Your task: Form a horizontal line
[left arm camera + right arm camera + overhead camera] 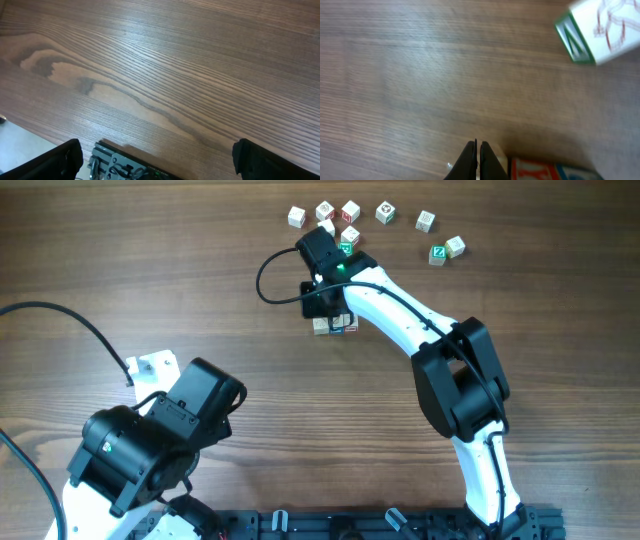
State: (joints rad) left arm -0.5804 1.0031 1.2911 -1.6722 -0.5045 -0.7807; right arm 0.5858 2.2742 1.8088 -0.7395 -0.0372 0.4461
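The horizontal line (336, 326) is a short row of small whitish cubes at the table's upper middle, partly hidden under my right arm. In the right wrist view a red-marked cube (535, 172) and a blue-edged cube (577, 173) sit side by side at the bottom edge, with a pale cube (502, 162) just behind my fingers. My right gripper (323, 307) is shut and empty, its tips (477, 160) at the row's pale end. My left gripper (160, 162) is open and empty over bare wood, far from the cubes.
Several loose cubes (386, 213) with red or green prints lie scattered at the back. One green-edged cube (592, 30) lies near the right gripper. A small white bracket (150, 366) at the left is part of my left arm. The black base rail (350, 525) runs along the front edge.
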